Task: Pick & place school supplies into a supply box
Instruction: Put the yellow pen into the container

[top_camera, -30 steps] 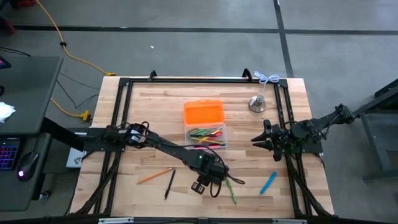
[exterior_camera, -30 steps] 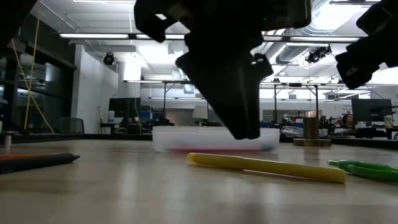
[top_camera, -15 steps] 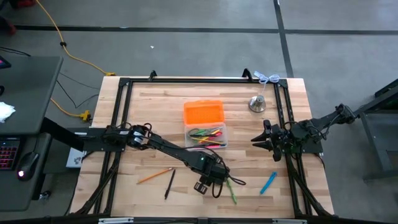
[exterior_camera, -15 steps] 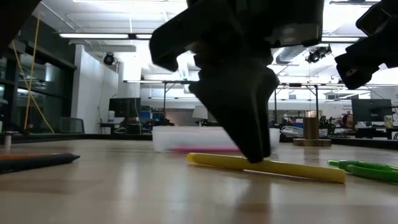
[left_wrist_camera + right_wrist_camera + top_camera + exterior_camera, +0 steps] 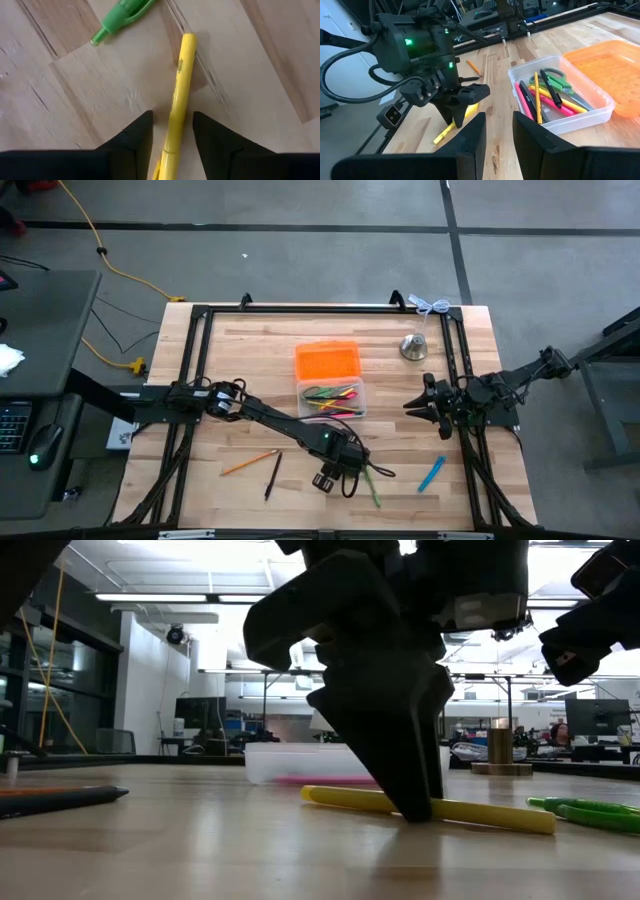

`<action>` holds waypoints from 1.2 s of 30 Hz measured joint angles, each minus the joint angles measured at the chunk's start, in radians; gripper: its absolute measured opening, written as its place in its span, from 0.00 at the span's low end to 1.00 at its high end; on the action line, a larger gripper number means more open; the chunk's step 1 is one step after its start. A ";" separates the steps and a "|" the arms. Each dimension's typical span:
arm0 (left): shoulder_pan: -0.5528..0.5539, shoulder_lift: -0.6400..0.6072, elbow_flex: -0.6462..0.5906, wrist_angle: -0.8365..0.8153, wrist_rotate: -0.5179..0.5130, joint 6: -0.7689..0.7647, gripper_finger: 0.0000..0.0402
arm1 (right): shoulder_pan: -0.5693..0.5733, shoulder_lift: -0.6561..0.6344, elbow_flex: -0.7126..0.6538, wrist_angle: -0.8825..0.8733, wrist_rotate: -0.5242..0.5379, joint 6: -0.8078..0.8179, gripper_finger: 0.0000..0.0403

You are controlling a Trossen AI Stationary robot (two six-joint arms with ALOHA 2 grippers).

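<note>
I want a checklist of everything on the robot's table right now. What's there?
Surface: wooden table, black frame around it.
Job's things: box, orange lid open, pens and scissors inside; yellow marker, green pen, blue pen, orange pencil, black pen loose.
Clutter: bell.
Grippers: left gripper open, straddling yellow marker; right gripper open, waiting at the right.
Cables: yellow cable on floor.
Surroundings: desk with keyboard at left.
</note>
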 joint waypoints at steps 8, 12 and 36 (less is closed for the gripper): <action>0.000 0.003 -0.001 -0.002 0.007 -0.003 0.26 | 0.000 0.000 0.000 0.000 0.000 -0.002 0.18; 0.000 0.003 -0.002 -0.003 0.009 -0.014 0.15 | 0.000 0.000 0.000 0.000 0.000 -0.002 0.18; 0.006 0.014 0.257 -0.379 0.009 -0.082 0.08 | 0.000 0.000 0.000 0.001 0.000 0.022 0.18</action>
